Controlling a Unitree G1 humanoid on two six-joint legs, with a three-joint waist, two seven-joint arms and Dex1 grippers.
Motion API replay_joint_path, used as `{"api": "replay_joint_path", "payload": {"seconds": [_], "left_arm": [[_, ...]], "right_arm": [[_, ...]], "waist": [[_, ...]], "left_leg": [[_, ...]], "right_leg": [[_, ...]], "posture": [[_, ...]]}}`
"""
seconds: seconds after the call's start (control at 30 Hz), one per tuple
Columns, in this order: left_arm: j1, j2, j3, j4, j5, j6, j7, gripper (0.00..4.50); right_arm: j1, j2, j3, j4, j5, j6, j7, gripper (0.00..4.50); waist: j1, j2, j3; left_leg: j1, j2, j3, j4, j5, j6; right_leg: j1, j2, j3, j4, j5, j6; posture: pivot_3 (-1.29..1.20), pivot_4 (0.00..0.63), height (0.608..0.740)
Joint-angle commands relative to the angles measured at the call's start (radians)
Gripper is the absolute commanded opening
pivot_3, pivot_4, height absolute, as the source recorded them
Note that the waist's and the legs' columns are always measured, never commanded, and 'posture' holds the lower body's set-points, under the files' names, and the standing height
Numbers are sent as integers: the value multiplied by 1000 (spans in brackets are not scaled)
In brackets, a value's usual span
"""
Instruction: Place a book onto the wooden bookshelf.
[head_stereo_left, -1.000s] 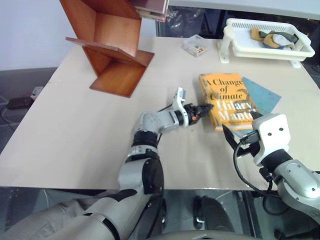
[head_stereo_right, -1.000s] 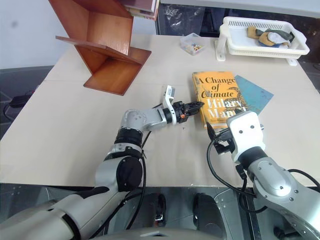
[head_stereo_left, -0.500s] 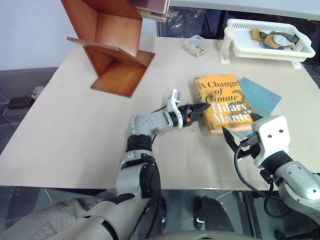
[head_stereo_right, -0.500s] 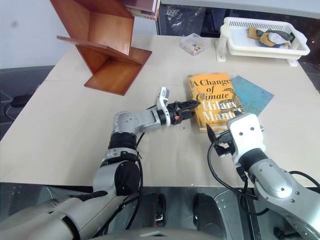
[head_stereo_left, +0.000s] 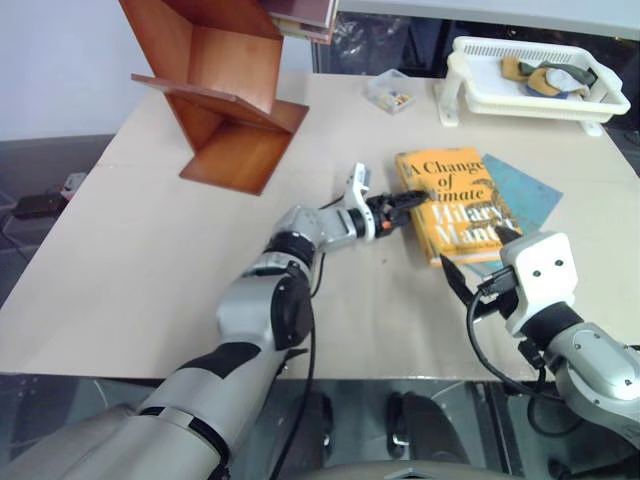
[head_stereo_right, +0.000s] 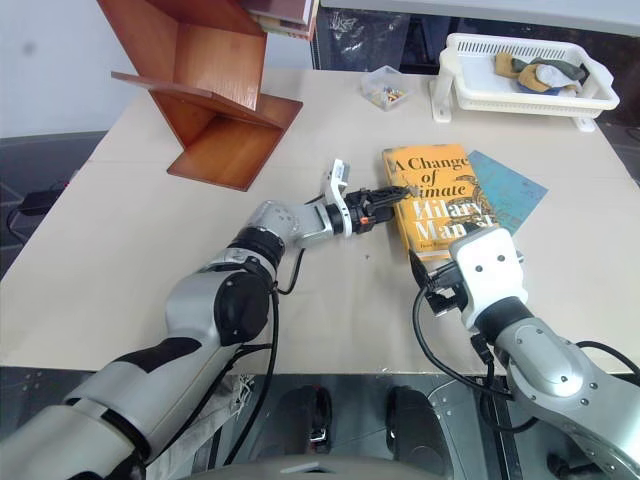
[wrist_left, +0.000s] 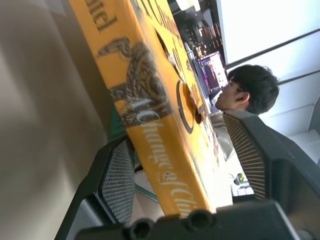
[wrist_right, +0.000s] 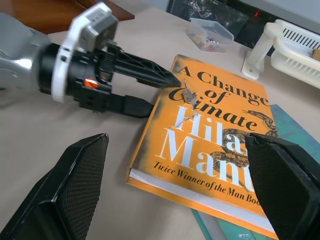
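While the book (head_stereo_left: 455, 205) lies flat on the bench (head_stereo_left: 150, 260), its long axis toward 12, the left tool (head_stereo_left: 398, 203) straddles its spine edge, jaws parted, one above, one beneath. Right tool (wrist_right: 170, 192) hangs wide open at the book's 6; bookshelf (head_stereo_left: 215, 95) stands well apart at 10.

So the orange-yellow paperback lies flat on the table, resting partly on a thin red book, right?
Not red: the thin book under the orange-yellow paperback is teal, as the right eye view shows. The rest holds: it lies flat on the table, partly on that book.

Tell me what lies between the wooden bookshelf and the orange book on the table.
Bare beige tabletop separates the wooden bookshelf from the book, as the right eye view shows; the left gripper reaches in only at the book's spine edge.
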Motion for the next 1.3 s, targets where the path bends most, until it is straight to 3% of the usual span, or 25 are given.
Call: {"api": "replay_joint_path", "payload": {"seconds": [0.03,0.53,0.63,0.7,0.73,0.83,1.17,1.3], "left_arm": [[-48,-11,-2,19,21,-13,-58,3268],[-55,-48,47,65,63,-80,-32,3268],[-51,-51,61,68,65,-79,-23,2441],[-48,-50,68,69,62,-74,-20,1320],[-44,-46,73,68,61,-69,-18,1320],[-39,-27,98,65,45,-49,-11,472],[-55,41,195,44,-24,39,30,395],[-66,72,177,-12,-24,64,-4,395]], "right_arm": [[16,-32,5,-34,10,-67,-17,4500],[112,-164,69,-34,3,-255,-114,4500],[128,-188,83,-34,-2,-287,-138,4500],[132,-200,91,-34,-3,-301,-149,4500],[134,-205,94,-34,-3,-306,-155,4500],[137,-218,98,-34,1,-318,-168,4500],[106,-207,72,-34,25,-269,-143,4500],[80,-185,55,-34,33,-232,-112,4500]], "waist": [[0,0,0],[2,0,0],[1,0,0],[1,0,0],[1,0,0],[1,0,0],[0,0,0],[0,0,0]], "left_leg": [[0,0,0,0,0,0],[0,0,0,0,0,0],[0,0,0,0,0,0],[0,0,0,0,0,0],[0,0,0,0,0,0],[0,0,0,0,0,0],[0,0,0,0,1,-2],[0,0,0,0,2,-3]], "right_leg": [[0,0,0,0,0,0],[0,0,0,0,0,0],[0,0,0,0,0,0],[0,0,0,0,0,0],[0,0,0,0,0,0],[0,0,0,0,0,0],[0,0,0,0,0,1],[0,0,0,0,0,1]], "posture": [[0,150,740],[0,150,740],[0,150,740],[0,150,740],[0,150,740],[0,150,740],[0,150,740],[0,150,740]]}}
